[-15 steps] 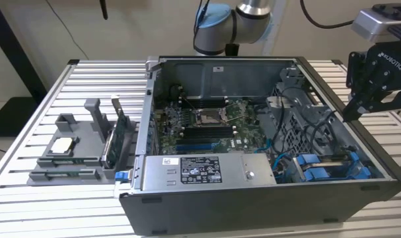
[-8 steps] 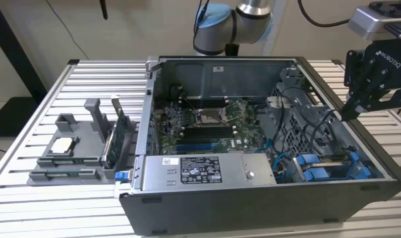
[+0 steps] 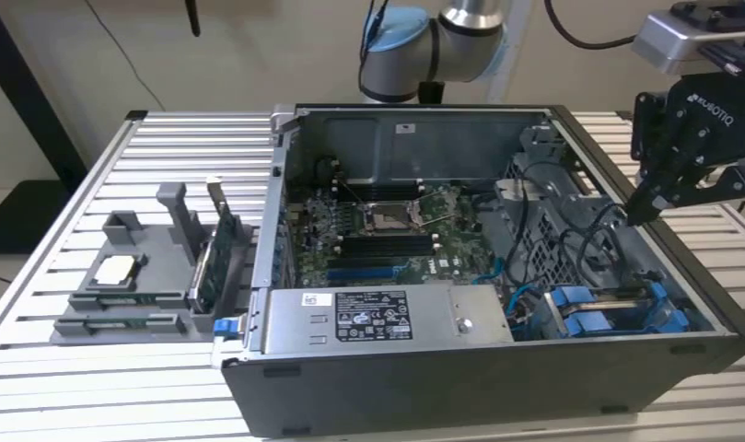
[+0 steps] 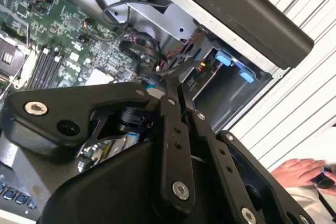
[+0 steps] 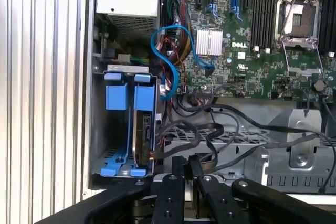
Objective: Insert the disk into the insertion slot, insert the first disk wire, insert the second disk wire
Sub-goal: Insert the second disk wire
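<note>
The insertion slot (image 5: 101,129) is a dark metal bay with blue rails in a corner of the open computer case (image 3: 471,405). The disk (image 5: 143,135) sits edge-on inside it, behind blue carrier handles (image 5: 130,97); in the exterior view the disk (image 3: 608,296) lies at the case's near right corner. Black disk wires (image 5: 210,129) loop loosely beside the bay. My gripper (image 3: 644,210) hangs over the case's right wall, above those wires. Its fingertips (image 5: 184,165) are nearly closed in both wrist views. A black wire (image 4: 185,70) crosses just past the gripper (image 4: 176,83); whether it is pinched I cannot tell.
The motherboard (image 3: 385,226) fills the case floor, with a grey power supply (image 3: 385,318) along the near wall. A blue cable (image 5: 170,72) curls near the bay. A grey fixture (image 3: 139,276) with parts stands on the slatted table at the exterior view's left. A person's hand (image 4: 304,174) rests outside the case.
</note>
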Action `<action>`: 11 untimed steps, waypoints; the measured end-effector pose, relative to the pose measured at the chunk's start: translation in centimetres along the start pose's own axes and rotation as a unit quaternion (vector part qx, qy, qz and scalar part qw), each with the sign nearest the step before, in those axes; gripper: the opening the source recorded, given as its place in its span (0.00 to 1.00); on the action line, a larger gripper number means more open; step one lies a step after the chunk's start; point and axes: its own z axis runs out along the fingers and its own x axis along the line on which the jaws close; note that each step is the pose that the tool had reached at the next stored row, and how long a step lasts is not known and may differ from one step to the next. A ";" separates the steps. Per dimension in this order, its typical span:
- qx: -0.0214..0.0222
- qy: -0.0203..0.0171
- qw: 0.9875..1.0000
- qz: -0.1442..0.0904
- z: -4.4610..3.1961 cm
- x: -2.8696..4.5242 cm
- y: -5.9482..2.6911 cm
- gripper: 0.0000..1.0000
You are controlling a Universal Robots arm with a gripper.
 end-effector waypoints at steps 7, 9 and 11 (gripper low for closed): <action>0.008 0.000 1.000 -0.001 0.02 0.01 1.87 0.16; 0.011 0.000 1.000 -0.001 0.04 0.02 2.49 0.16; 0.014 0.001 1.000 -0.002 0.07 0.06 3.15 0.16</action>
